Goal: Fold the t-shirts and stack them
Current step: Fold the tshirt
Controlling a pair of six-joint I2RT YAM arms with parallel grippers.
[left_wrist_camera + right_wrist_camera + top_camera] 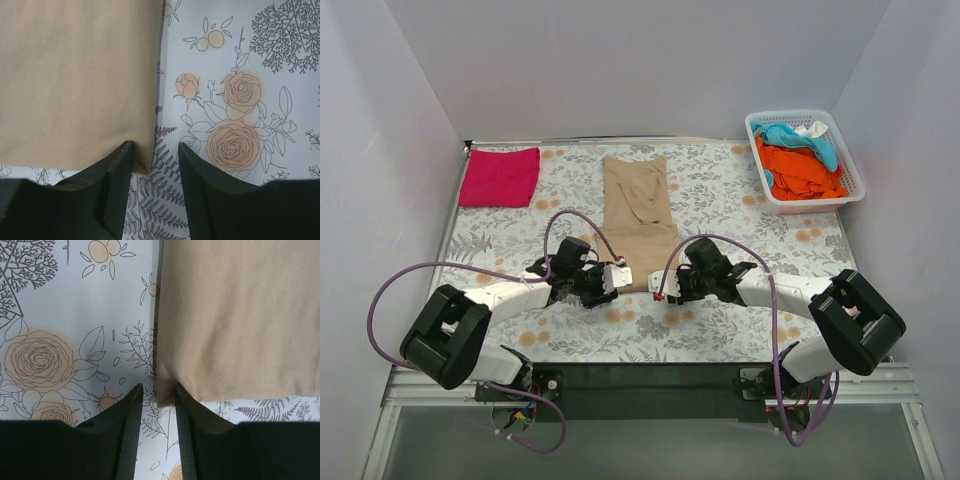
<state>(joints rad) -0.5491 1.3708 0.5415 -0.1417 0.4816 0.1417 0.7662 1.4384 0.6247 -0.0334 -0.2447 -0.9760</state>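
Straddling the near corners of the shirt (638,205) with left hand (155,146) and right hand (158,387), both apart; next I clamp, then fold.

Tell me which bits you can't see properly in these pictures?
Top view: near corners of the tan shirt, covered by the left end effector and right end effector.
Top view: lower clothes in the basket, buried under the orange cloth.
Wrist views: most of the tan shirt, cut off by picture edges.
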